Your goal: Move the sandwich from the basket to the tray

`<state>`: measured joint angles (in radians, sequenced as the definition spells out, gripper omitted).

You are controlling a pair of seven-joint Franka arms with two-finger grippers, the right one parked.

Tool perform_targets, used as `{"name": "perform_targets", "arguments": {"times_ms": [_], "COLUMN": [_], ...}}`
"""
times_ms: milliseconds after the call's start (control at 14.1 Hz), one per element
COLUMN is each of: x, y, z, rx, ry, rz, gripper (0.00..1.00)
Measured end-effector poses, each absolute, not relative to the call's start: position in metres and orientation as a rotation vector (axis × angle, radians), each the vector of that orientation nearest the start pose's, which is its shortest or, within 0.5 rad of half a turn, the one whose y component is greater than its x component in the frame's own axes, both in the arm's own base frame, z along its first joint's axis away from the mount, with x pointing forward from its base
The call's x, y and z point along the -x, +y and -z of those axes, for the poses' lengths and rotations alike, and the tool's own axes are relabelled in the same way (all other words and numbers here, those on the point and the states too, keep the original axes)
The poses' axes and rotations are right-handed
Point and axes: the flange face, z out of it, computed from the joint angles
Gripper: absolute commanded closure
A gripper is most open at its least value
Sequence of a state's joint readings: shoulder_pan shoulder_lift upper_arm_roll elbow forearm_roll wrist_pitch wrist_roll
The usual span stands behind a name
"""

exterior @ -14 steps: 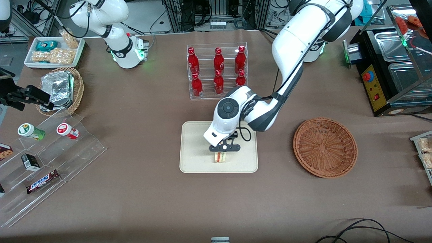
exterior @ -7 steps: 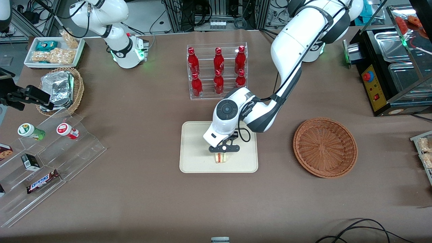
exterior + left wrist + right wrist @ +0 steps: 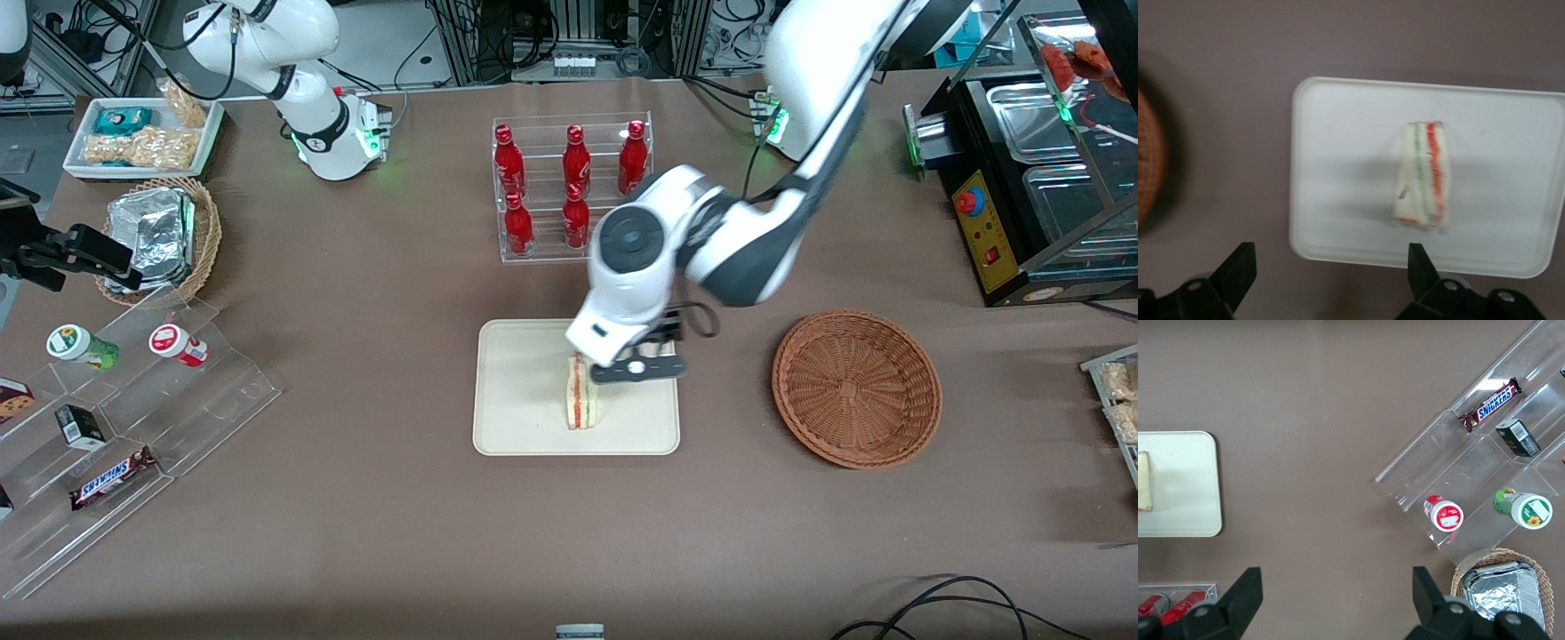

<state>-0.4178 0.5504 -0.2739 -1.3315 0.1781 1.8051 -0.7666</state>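
Observation:
The sandwich (image 3: 579, 396), a white-bread wedge with red-orange and pale layers, lies on the cream tray (image 3: 511, 418) in the middle of the table; it also shows as the sandwich (image 3: 1423, 177) on the tray (image 3: 1338, 167) in the left wrist view. My gripper (image 3: 638, 369) hangs above the tray's edge nearest the basket, raised clear of the sandwich, open and holding nothing. The reddish-brown wicker basket (image 3: 855, 386) stands beside the tray toward the working arm's end, with nothing in it.
A clear rack of red bottles (image 3: 573, 185) stands farther from the front camera than the tray. Toward the parked arm's end are a clear stepped display with snacks (image 3: 116, 409), a tan basket of foil packets (image 3: 160, 236) and a white tray of snack bags (image 3: 142, 135).
My gripper has let go of the sandwich, risen and shifted toward the basket. The sandwich now lies uncovered on the tray.

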Motion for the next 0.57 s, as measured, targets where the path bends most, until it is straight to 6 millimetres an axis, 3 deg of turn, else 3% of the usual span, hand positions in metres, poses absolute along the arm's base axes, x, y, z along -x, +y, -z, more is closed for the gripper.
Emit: {"name": "perform_targets", "arguments": {"times_ms": [212, 424, 566], "x": [-0.598, -0.613, -0.616], "y": [-0.329, -0.259, -0.207], "z": [-0.449, -0.452, -0.452], "rx": [3.05, 3.011, 3.002], "ry": [-0.238, -0.355, -0.338], "rz": [-0.108, -0.166, -0.203], "gripper": [0.0, 0.0, 0.0]}}
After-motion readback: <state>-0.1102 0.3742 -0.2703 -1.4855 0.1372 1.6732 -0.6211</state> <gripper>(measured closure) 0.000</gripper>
